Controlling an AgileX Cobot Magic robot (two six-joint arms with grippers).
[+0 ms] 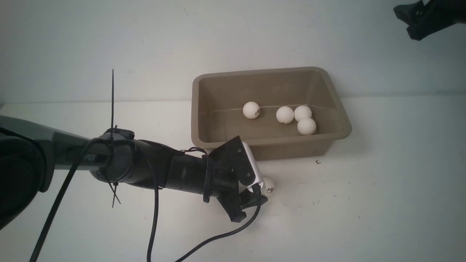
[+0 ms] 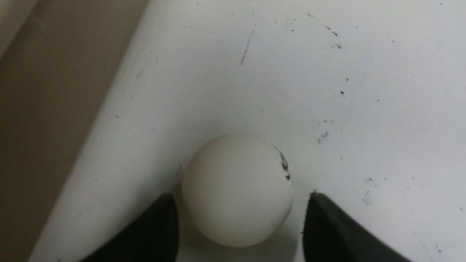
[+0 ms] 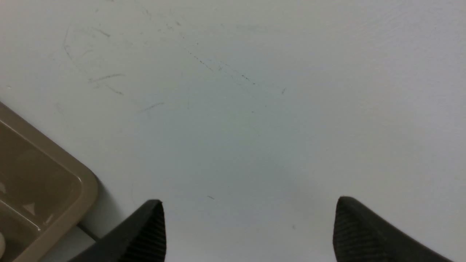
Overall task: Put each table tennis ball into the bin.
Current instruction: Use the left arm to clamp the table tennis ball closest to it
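One white table tennis ball point(image 1: 269, 186) lies on the table just in front of the bin's near wall. My left gripper point(image 1: 260, 193) is lowered around it. In the left wrist view the ball point(image 2: 237, 189) sits between the two black fingertips point(image 2: 160, 225) with a narrow gap on each side, so my left gripper point(image 2: 241, 195) is open. The taupe bin point(image 1: 197, 109) holds several more balls point(image 1: 251, 110) on its floor. My right gripper point(image 3: 248, 200) stands open over bare table, holding nothing, and shows at the far right point(image 1: 413, 22).
The bin's outer wall point(image 2: 43, 109) runs close beside the left gripper. A rounded corner of the bin point(image 3: 72, 189) lies beside the right gripper. A black cable point(image 1: 218, 236) trails from the left wrist onto the white table point(image 1: 382, 203).
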